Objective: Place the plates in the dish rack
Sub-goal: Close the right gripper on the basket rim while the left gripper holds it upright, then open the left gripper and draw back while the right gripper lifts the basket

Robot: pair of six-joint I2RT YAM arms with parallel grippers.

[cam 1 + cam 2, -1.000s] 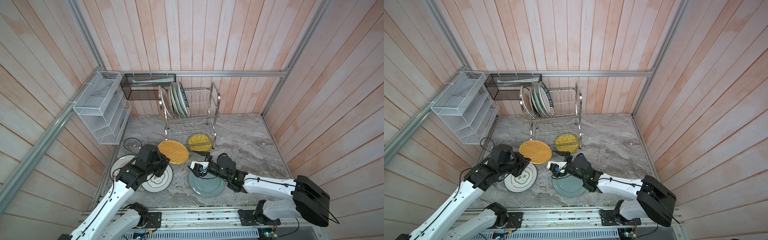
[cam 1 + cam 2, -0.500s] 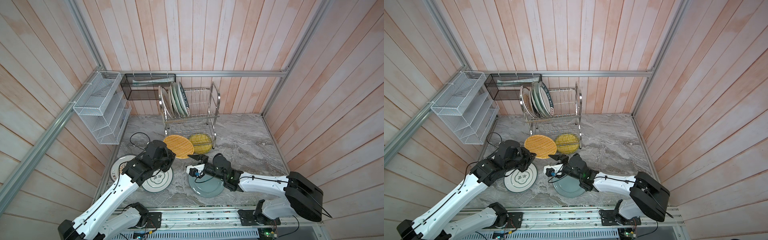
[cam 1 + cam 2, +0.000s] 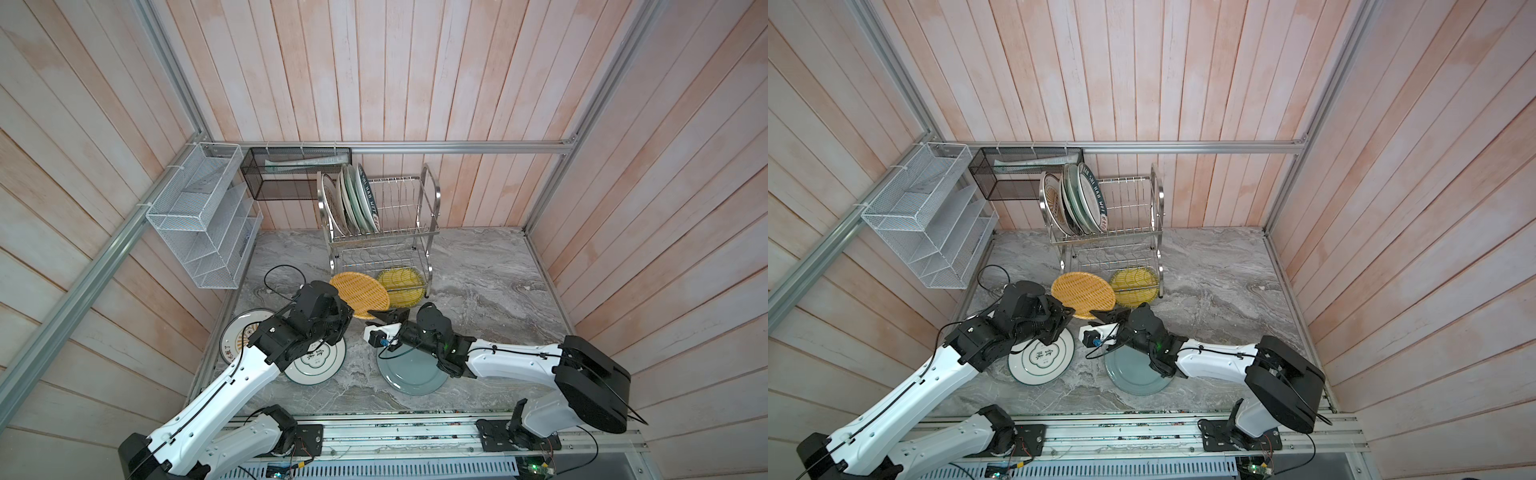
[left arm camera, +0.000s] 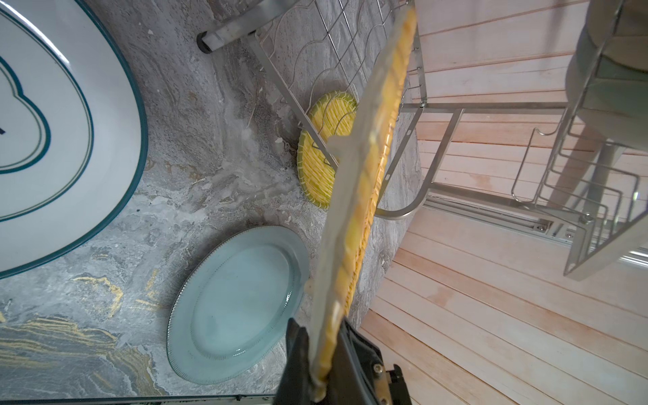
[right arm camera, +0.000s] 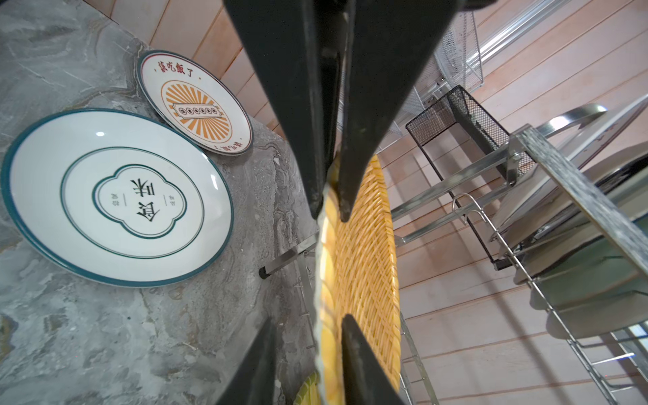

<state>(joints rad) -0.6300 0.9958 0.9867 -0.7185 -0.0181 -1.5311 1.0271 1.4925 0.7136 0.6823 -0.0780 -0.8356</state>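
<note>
Near edge of the bench (image 3: 478,291), about the middle: grey-blue plate (image 3: 411,376) lies flat, with your right arm (image 3: 511,365) reaching over its far part. Toward the near left corner: teal-rim plate (image 3: 318,359) lies flat and face up. Just beside it, at the left edge, lies the sunburst plate (image 3: 241,336). Your left arm (image 3: 232,386) crosses above both.

Mid-bench, left of the middle: woven plate (image 3: 359,293) is held clear of the bench and tilted. Your left pincer (image 4: 319,324) is clamped on its rim, one finger on the pale underside and one on the woven face. Your right pincer (image 5: 308,319) straddles the same rim close by. Its jaws stand apart, and bench shows between one finger and the plate's underside. The other finger lies over the woven face; you cannot tell whether it touches.

Beyond that: yellow plate (image 3: 401,282) lies flat at the foot of the dish rack (image 3: 386,236), with lower-tier wires crossing over it. Whether it rests on the bench or on the tier, you cannot tell.

Far edge, left of the middle: the dish rack stands upright. The racked plates (image 3: 353,203) stand on edge, packed at the left end of its upper tier.

On the walls: black mesh basket (image 3: 291,178) hangs behind the rack, and white mesh organiser (image 3: 203,220) hangs above the far left corner.
</note>
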